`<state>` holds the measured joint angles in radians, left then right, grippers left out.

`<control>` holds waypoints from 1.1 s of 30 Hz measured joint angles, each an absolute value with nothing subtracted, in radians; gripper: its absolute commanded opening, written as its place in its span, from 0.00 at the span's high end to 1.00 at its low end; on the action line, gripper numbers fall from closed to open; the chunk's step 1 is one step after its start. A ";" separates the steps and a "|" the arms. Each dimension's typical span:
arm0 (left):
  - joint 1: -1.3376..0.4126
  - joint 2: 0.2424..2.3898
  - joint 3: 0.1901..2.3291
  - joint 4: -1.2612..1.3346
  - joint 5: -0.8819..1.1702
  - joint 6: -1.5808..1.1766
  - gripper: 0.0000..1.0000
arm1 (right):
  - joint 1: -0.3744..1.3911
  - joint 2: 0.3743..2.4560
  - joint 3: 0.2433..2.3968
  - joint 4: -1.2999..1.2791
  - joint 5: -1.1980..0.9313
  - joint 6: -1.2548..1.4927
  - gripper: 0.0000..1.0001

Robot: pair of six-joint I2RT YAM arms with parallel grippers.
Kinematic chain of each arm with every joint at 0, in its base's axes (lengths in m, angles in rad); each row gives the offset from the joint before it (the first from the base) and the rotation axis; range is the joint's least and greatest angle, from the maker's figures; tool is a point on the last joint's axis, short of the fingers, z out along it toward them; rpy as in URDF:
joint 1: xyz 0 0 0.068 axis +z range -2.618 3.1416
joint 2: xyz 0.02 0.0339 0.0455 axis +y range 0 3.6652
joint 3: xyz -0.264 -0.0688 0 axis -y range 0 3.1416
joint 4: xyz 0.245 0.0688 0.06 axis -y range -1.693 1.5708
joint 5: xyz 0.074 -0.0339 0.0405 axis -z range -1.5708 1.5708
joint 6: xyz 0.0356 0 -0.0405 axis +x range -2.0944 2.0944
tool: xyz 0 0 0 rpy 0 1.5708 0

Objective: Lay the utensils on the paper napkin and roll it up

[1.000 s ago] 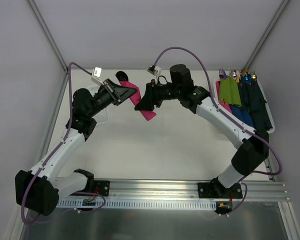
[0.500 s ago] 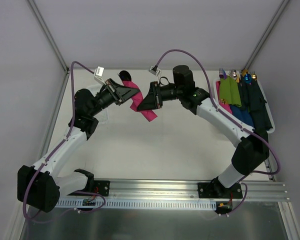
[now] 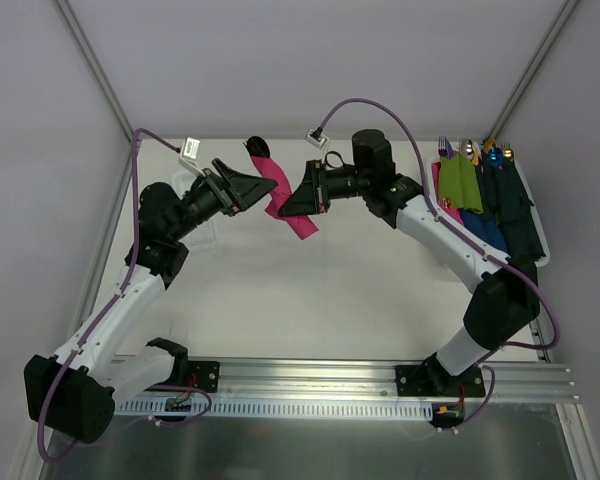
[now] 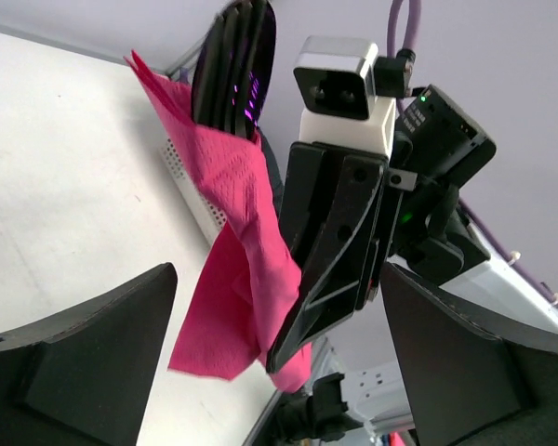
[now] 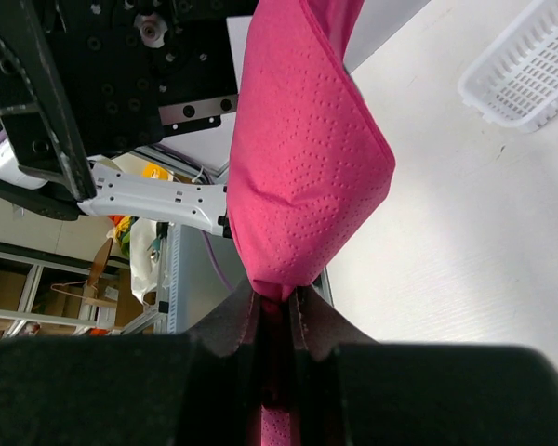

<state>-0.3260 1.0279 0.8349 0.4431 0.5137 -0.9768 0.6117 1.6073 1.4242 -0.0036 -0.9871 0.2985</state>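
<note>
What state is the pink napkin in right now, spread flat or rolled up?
Loosely rolled: the napkin wraps the dark utensils, whose tips poke out, and the shut right gripper pinches one end.

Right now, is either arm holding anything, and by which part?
The right gripper pinches the pink napkin by a fold in its lower half, away from the utensils. The left gripper is open, holding nothing.

Two robot arms meet at upper centre of the frame over a white counter (image 3: 330,290). A rolled magenta paper napkin (image 3: 302,226), dark utensils (image 3: 257,149) protruding from its top, slants between the left end effector (image 3: 258,187) and the right end effector (image 3: 286,206).
</note>
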 measured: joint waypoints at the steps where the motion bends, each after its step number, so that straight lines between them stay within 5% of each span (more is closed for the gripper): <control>1: -0.326 1.014 0.835 0.423 0.513 -0.961 0.06 | 0.610 1.606 1.424 -0.004 -0.985 0.299 1.00; 16: -0.326 1.039 0.787 0.398 0.543 -0.994 0.02 | 0.606 1.595 1.444 0.033 -0.988 0.362 1.00; 26: -0.326 1.143 0.752 0.760 0.631 -1.198 0.24 | 0.601 1.595 1.443 0.087 -0.999 0.412 1.00; 33: -0.326 1.188 0.737 0.945 0.662 -1.308 0.30 | 0.601 1.595 1.442 0.094 -1.001 0.412 1.00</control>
